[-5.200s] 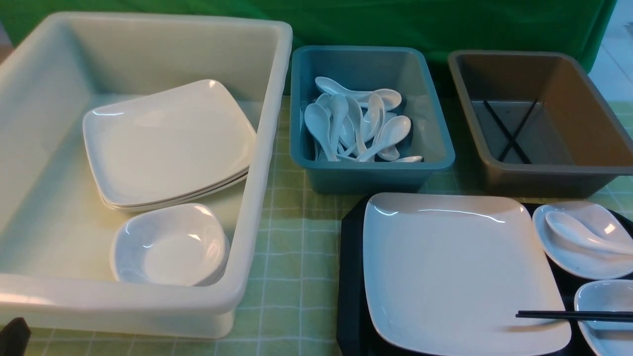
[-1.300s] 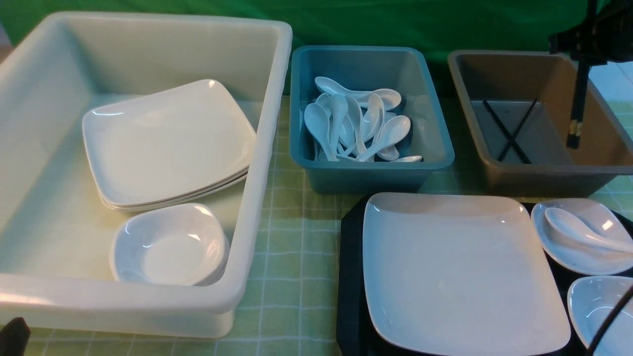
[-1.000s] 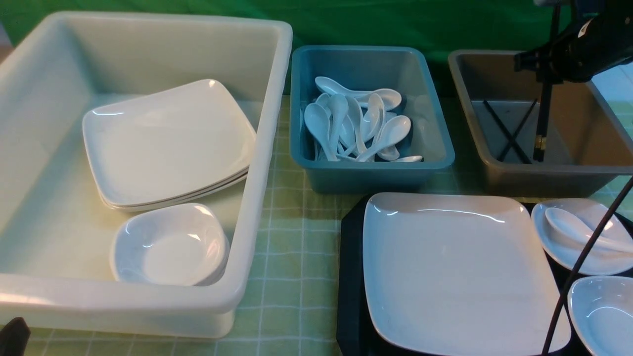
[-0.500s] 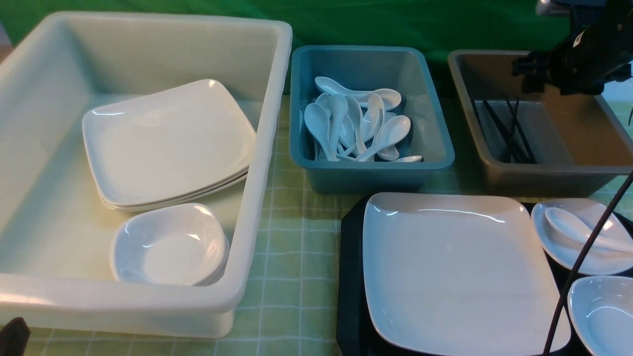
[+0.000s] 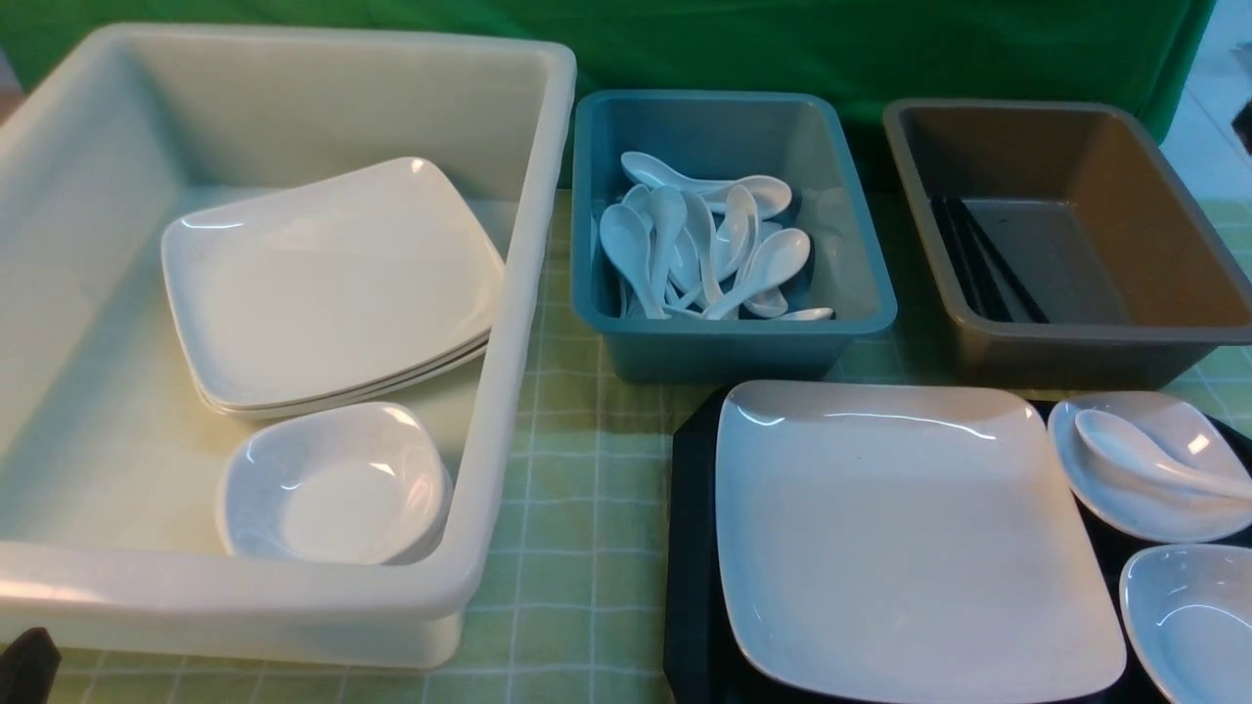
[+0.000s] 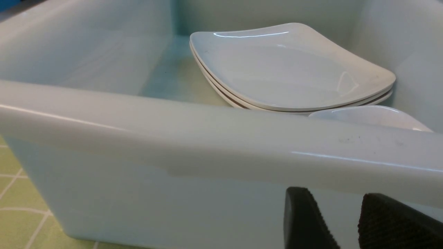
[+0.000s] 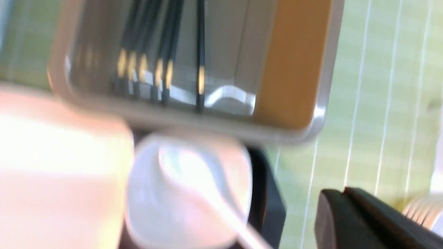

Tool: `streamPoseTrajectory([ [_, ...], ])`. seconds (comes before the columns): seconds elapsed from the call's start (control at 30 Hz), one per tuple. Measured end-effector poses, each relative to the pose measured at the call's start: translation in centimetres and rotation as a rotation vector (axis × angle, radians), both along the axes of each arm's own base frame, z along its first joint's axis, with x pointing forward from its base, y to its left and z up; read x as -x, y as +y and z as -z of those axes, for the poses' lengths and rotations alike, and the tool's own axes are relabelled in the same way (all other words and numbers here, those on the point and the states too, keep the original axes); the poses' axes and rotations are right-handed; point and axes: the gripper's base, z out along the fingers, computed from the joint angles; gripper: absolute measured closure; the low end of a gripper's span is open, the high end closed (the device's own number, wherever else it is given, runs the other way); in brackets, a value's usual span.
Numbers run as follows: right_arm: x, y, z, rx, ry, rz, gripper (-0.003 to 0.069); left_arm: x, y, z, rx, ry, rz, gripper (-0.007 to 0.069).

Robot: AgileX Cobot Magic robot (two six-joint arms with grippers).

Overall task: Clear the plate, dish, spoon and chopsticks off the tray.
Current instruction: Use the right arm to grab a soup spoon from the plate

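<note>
The black tray (image 5: 690, 548) sits at the front right. On it lie the large white square plate (image 5: 910, 538), a small white dish (image 5: 1125, 504) with the white spoon (image 5: 1135, 458) in it, and a second small dish (image 5: 1188, 616). The black chopsticks (image 5: 978, 264) lie in the grey-brown tub (image 5: 1076, 337); the right wrist view shows them (image 7: 162, 52) blurred, with the spoon (image 7: 193, 173). My right gripper (image 7: 342, 192) is shut and empty above the green cloth beside the tray (image 7: 266, 200), out of the front view. My left gripper (image 6: 337, 195) is open and empty against the white tub's outer wall (image 6: 173, 138).
The big white tub (image 5: 245, 596) at the left holds stacked square plates (image 5: 333, 284) and small dishes (image 5: 333, 489). A blue tub (image 5: 734, 342) with several white spoons stands in the middle. A green checked cloth covers the table.
The right arm carried the chopsticks from the tray over the grey-brown tub and let them go. They now lie in the tub, and the arm has left the front view.
</note>
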Motion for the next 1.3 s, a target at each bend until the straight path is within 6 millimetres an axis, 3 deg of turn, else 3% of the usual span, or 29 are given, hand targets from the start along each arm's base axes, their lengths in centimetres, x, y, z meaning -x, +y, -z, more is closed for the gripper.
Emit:
streamPoseTrajectory([
  [0.17,2.5,-2.1,6.7,0.047,0.237,0.041,0.0613,0.0,0.0,0.0,0.0,0.0,0.0,0.04],
  [0.3,3.3,-3.4,11.6,0.071,0.326,0.045,0.047,0.0,0.0,0.0,0.0,0.0,0.0,0.04],
  [0.47,2.8,-3.7,14.2,0.118,0.358,-0.067,0.0258,0.0,0.0,0.0,0.0,0.0,0.0,0.04],
  [0.63,1.7,-3.8,15.9,0.155,0.366,-0.188,0.0216,0.0,0.0,0.0,0.0,0.0,0.0,0.04],
  [0.87,0.9,-3.8,18.1,0.172,0.403,-0.261,0.0223,0.0,0.0,0.0,0.0,0.0,0.0,0.04],
  [0.93,0.8,-3.8,18.5,0.173,0.412,-0.267,0.0268,0.0,0.0,0.0,0.0,0.0,0.0,0.04],
  [1.13,0.9,-3.9,18.8,0.182,0.442,-0.303,0.0548,0.0,0.0,0.0,0.0,0.0,0.0,0.04],
  [1.3,1.3,-3.9,17.8,0.187,0.442,-0.299,0.0544,0.0,0.0,0.0,0.0,0.0,0.0,0.04],
])
